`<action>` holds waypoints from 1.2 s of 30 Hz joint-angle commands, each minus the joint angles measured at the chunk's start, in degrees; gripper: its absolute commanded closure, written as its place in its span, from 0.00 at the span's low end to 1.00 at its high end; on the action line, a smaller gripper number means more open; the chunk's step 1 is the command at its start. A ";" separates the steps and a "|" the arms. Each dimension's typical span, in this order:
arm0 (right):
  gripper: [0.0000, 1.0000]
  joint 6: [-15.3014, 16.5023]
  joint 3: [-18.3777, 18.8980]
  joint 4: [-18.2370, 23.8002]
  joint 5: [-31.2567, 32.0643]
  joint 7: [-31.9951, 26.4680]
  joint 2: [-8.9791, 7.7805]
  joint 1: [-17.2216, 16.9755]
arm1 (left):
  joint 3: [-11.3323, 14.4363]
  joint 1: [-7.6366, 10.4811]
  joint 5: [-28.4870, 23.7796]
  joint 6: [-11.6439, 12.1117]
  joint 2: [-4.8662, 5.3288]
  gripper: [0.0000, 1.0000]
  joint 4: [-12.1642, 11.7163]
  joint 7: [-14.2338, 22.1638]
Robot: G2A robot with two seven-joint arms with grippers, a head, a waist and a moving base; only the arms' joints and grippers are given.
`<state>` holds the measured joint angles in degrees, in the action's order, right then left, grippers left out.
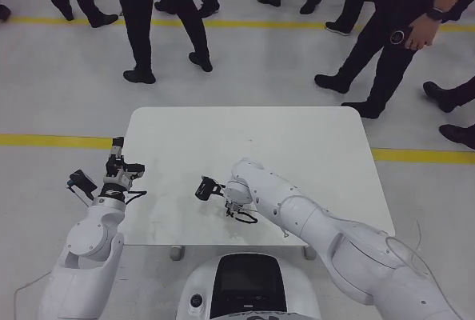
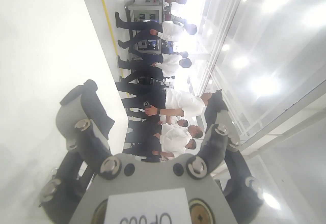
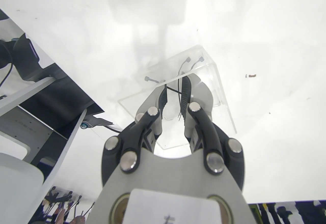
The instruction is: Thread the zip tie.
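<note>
Jaws narrowly apart, right gripper (image 3: 175,84) dips into a clear tray (image 3: 216,74) near the table's (image 1: 301,144) front edge, straddling a black zip tie (image 3: 174,91), apparently to pinch it. Left gripper (image 2: 152,90) hangs wide open at the left edge, likely awaiting its turn.

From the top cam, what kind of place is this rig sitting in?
Likely a factory or lab hall: yellow floor line, a machine cabinet, and high ceiling lights beyond the white table.

White arms (image 1: 301,212); grey, black-fingered tools (image 3: 175,87)
</note>
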<state>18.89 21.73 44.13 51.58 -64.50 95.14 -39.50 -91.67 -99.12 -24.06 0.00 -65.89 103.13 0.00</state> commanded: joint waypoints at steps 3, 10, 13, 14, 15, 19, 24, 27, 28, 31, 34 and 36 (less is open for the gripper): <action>0.87 0.36 0.16 -0.81 0.04 0.13 0.27 0.05 | 0.00 0.00 0.00 0.00 0.00 0.00 0.00 0.00; 0.95 0.59 0.25 -2.48 0.15 0.54 0.92 0.17 | 0.00 0.00 0.00 0.00 0.00 0.00 0.00 0.00; 0.96 0.59 0.24 -3.07 0.15 0.53 1.19 0.29 | 0.00 0.00 0.00 0.00 0.00 0.00 0.00 0.00; 0.96 0.59 0.23 -3.32 0.16 0.51 1.30 0.33 | 0.00 0.00 0.00 0.00 0.00 0.00 0.00 0.00; 0.96 0.59 0.23 -3.51 0.15 0.49 1.39 0.37 | 0.00 0.00 0.00 0.00 0.00 0.00 0.00 0.00; 1.00 0.59 0.24 -4.24 0.07 0.51 1.71 0.55 | 0.00 0.00 0.00 0.00 0.00 0.00 0.00 0.00; 1.00 0.59 0.47 -4.14 0.01 0.00 1.80 0.87 | 0.00 0.00 0.00 0.00 0.00 0.00 0.00 0.00; 1.00 0.59 0.77 -3.35 0.17 -0.38 1.58 0.89 | 0.00 0.00 0.00 0.00 0.00 0.00 0.00 0.00; 1.00 0.59 0.98 -2.82 0.14 -0.59 1.40 0.86 | 0.00 0.00 0.00 0.00 0.00 0.00 0.00 0.00; 1.00 0.59 1.43 -0.88 -0.10 -1.24 0.73 0.55 | 0.00 0.00 0.00 0.00 0.00 0.00 0.00 0.00; 1.00 0.59 1.86 1.12 -0.25 -2.03 -0.10 0.19 | 0.00 0.00 0.00 0.00 0.00 0.00 0.00 0.00; 1.00 0.59 2.39 2.86 -0.51 -2.56 -0.93 -0.16 | 0.00 0.00 0.00 0.00 0.00 0.00 0.00 0.00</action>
<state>19.48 23.84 46.10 51.20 -66.80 94.65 -39.49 -91.67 -99.12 -24.06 0.00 -65.89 103.13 0.00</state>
